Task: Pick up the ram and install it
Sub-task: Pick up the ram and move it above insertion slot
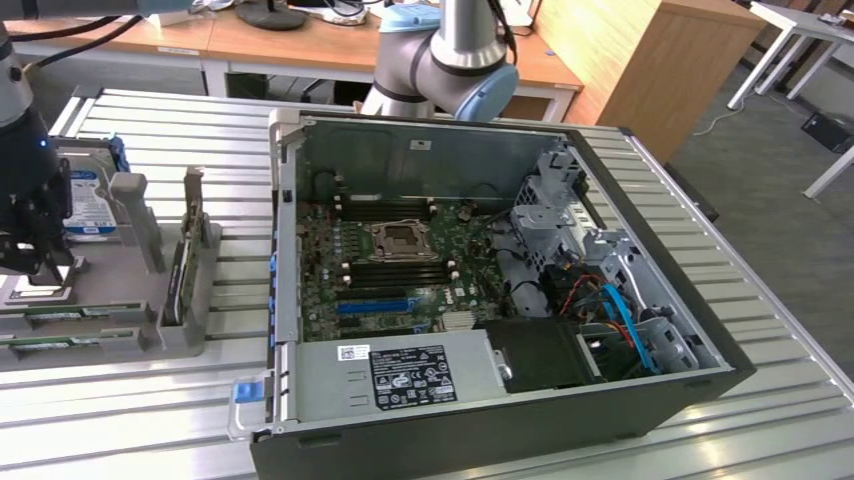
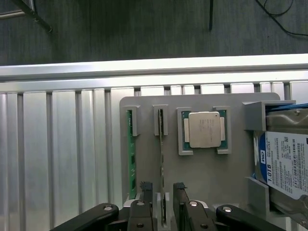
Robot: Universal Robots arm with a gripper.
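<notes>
Two ram sticks stand on edge in slots of a grey holder plate (image 2: 144,103). One ram stick (image 2: 130,154) shows its green board; the other ram stick (image 2: 162,154) is seen edge-on, thin and dark. My gripper (image 2: 162,188) is open, its fingers (image 2: 146,187) standing either side of the edge-on stick's near end with a gap on both sides. In the exterior view the gripper (image 1: 30,255) hangs over the holder (image 1: 134,335) at the exterior view's left, where green ram (image 1: 60,318) lies. The open computer case (image 1: 441,135) with its motherboard (image 1: 387,270) is in the middle.
A square silver processor chip (image 2: 204,129) sits in the holder beside the sticks, and a hard drive (image 2: 286,166) with a blue-and-white label lies past it. Upright grey brackets (image 1: 187,250) stand on the holder, at its side toward the case. The slatted metal table's edge (image 2: 154,70) runs close behind the holder.
</notes>
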